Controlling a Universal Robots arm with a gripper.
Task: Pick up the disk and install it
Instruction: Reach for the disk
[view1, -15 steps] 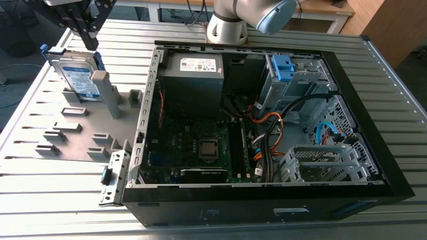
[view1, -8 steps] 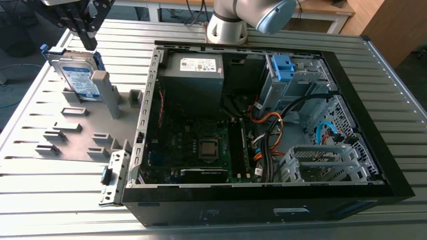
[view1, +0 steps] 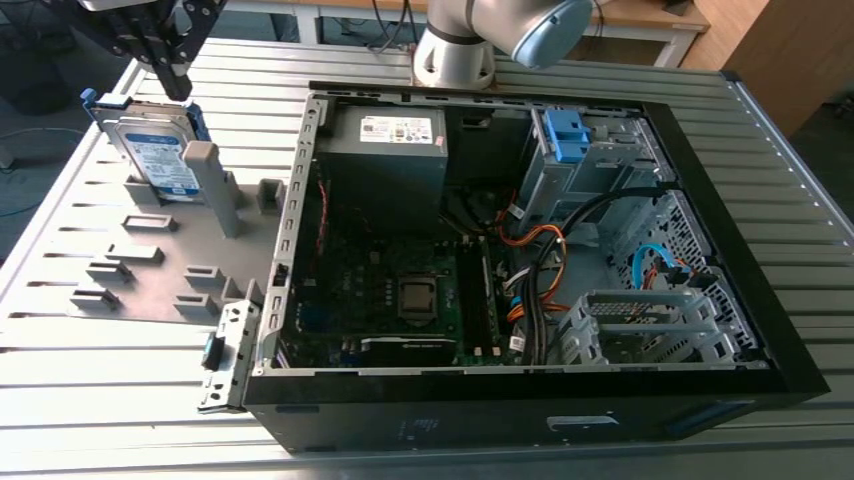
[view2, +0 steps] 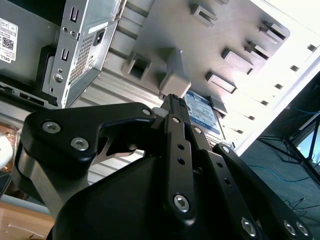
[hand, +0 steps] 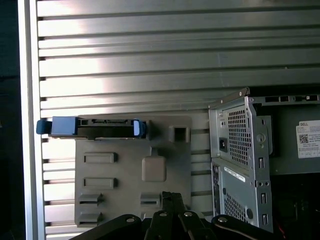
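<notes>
The disk (view1: 154, 155) stands on edge in the grey fixture plate (view1: 147, 280) on the exterior view's left, its white-and-blue label facing out and blue rails along its sides. My gripper (view1: 171, 82) hangs just above the disk's upper edge without touching it. In both wrist views the black fingers (hand: 167, 200) lie pressed together with nothing between them. The first wrist view shows the disk's (hand: 92, 128) upper edge and blue rails. In the second wrist view the disk's label (view2: 202, 112) shows past my gripper (view2: 172, 100).
An open computer case (view1: 747, 330) lies on the slatted metal table, to the exterior view's right of the fixture. Inside are a grey power-supply box (view1: 387, 150), a blue bracket (view1: 563, 135) in the drive bay, and orange and black cables (view1: 534, 250). A grey post (view1: 214, 190) rises beside the disk.
</notes>
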